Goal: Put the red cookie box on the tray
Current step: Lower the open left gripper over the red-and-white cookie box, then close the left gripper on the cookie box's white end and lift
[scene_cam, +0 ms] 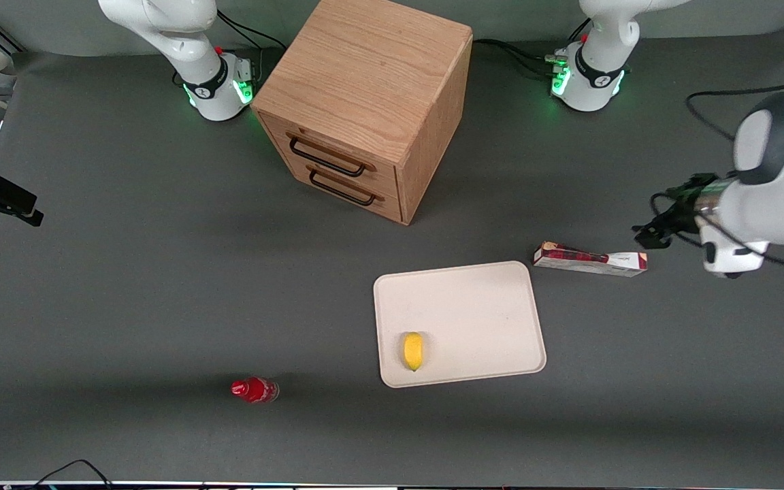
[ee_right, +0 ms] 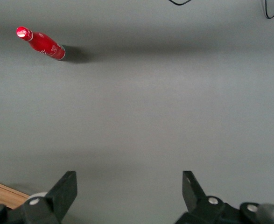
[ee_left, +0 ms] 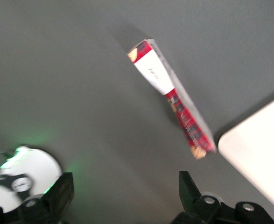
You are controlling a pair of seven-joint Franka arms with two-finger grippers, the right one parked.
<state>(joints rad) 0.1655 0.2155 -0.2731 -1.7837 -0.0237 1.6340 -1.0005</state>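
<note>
My hand [scene_cam: 650, 231] hangs above the desk [scene_cam: 126, 286] toward my working end, just beside the white end of the red cookie box [scene_cam: 590, 259] and not touching it. My two fingers [ee_left: 62, 191] are spread wide apart with nothing between them; in my wrist view the box [ee_left: 174, 100] lies flat on the grey surface in the gap ahead of them.

The red cookie box lies on its long side on the desk, just off a corner of the tray [scene_cam: 474, 299], close to the rim but not on it. Its tartan end points toward the tray and its white end toward my hand. In the wrist view, a rounded corner of the tray [ee_left: 258, 154] sits near the box's tartan end.

A yellow lemon [scene_cam: 413, 350] lies on the tray, near the edge closest to the front camera. A wooden drawer cabinet [scene_cam: 365, 102] with two dark handles stands farther from the camera than the tray. A small red bottle [scene_cam: 254, 390] lies on the desk toward the parked arm's end.
</note>
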